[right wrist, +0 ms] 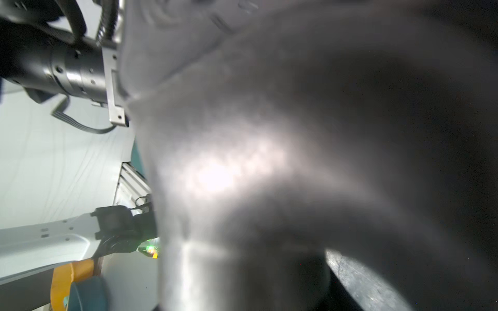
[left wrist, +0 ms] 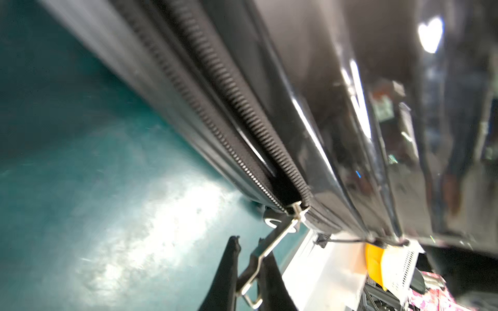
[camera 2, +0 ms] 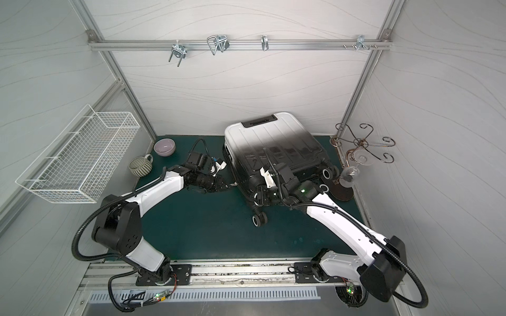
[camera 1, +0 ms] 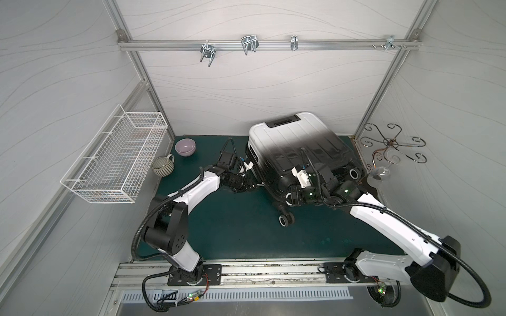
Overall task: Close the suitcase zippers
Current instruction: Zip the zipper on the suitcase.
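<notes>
The suitcase (camera 1: 295, 142) (camera 2: 273, 139) lies flat on the green mat, its shell fading from white at the far end to black at the near end. In the left wrist view, the zippers' black track (left wrist: 229, 88) gapes in two separate rows of teeth up to a silvery slider (left wrist: 296, 208). My left gripper (left wrist: 248, 242) (camera 1: 253, 186) is at the case's left side, shut on the slider's metal pull (left wrist: 280, 237). My right gripper (camera 1: 291, 198) is at the case's near black corner, by a wheel. Blurred shell (right wrist: 269, 161) fills the right wrist view and hides its jaws.
A white wire basket (camera 1: 115, 156) hangs on the left wall. A purple bowl (camera 1: 185, 147) and a striped mug (camera 1: 163, 167) stand at the mat's far left. A scrolled metal stand (camera 1: 394, 145) and a glass (camera 1: 379, 175) are at the right, close to the case's wheels.
</notes>
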{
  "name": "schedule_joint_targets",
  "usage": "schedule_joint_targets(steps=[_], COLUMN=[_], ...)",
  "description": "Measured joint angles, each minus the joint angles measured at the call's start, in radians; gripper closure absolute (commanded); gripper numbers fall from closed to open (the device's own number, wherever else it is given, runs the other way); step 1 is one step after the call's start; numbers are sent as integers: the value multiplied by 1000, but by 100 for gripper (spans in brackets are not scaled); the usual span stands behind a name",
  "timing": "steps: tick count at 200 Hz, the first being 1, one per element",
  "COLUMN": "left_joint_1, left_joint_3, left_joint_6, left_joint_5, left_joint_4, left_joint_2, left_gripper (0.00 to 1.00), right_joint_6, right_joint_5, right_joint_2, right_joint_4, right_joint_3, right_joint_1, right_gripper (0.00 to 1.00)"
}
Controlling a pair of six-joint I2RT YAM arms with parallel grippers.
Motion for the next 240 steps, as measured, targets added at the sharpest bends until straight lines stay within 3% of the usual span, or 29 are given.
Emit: schedule_joint_targets(steps=[50,75,109,140,158,199,220,240], left_joint_1=[-1,-80,-250,-248,-195,-87,-47,23], left_joint_3=[-160,-200,-203,-199,-138,73,172,258], left_joint_6=[-62,-123,-208,-215,-193,-160,-148,-130], left_joint_5=[-10,-102,-279,-262,-193,-123,-97,-120], left_joint_4=[97,146,237,261,213,-4,-64,-94], left_joint_2=[-182,-237,-223,-165,-87,100,180,240], left_gripper=[100,100,100,100,100,100,100,100], right_joint_6=[-43,-57,-106,-118,-112,-13,45,66], right_joint_5=[-95,-167,-257,-294,-270,43,164,198], right_joint_2=[-19,-39,-97,-135,-119,-34,-20,-42], right_joint_4=[-16,-36,-86,-55,-19,95,156,145], right_joint_3=[18,13,-15,-92,-112,-104,-111,-119], right_joint_1=[-71,-150,-323,-363,-312,-23,43,70], right_gripper=[100,100,100,100,100,100,100,100])
